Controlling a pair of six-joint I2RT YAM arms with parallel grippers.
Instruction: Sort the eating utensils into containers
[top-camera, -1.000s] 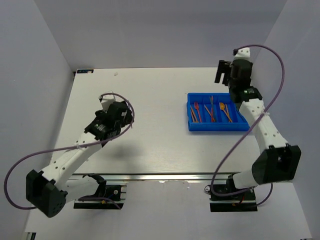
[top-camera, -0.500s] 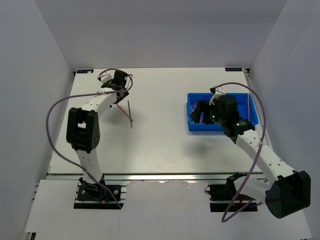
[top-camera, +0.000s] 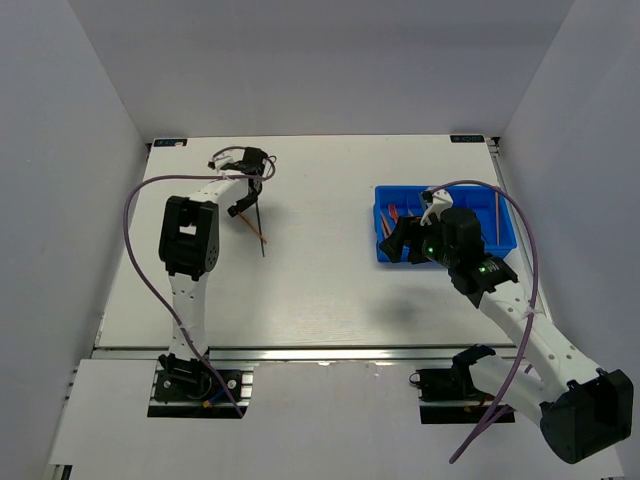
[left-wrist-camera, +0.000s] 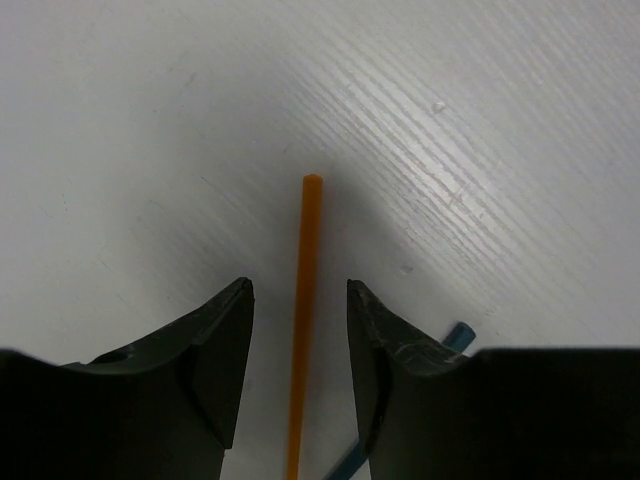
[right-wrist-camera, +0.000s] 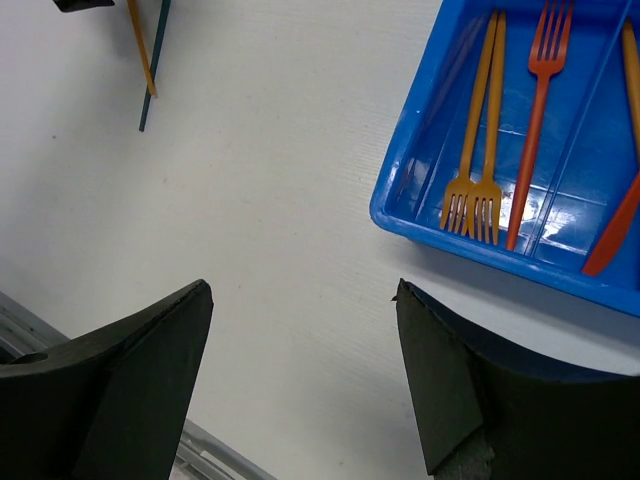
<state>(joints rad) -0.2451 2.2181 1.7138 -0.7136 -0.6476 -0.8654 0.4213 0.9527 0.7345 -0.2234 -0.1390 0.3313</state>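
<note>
- Here the left gripper straddles a thin orange plastic stick lying flat on the white table. Its jaws are part-way in, with a sliver of table showing on each side, so nothing is pinched yet.
- The stick runs straight out ahead between the fingers, its tip well beyond them. A thin dark blue plastic stick pokes out just behind the right-hand finger.
- To do this pick well, I judge the fingers should stay low and centred and close squarely on the orange stick alone. A skewed close would likely catch the dark blue one too.
- The right gripper hangs with its jaws spread wide and empty. The bright blue rectangular plastic tray lies ahead and to its right, with 2 orange plastic forks in its nearest compartment.
- Compared with 1 second ago, the left gripper has dipped lower towards the sticks on the left.
- The right gripper has left the tray's far side and now sits off its near-left corner.
</note>
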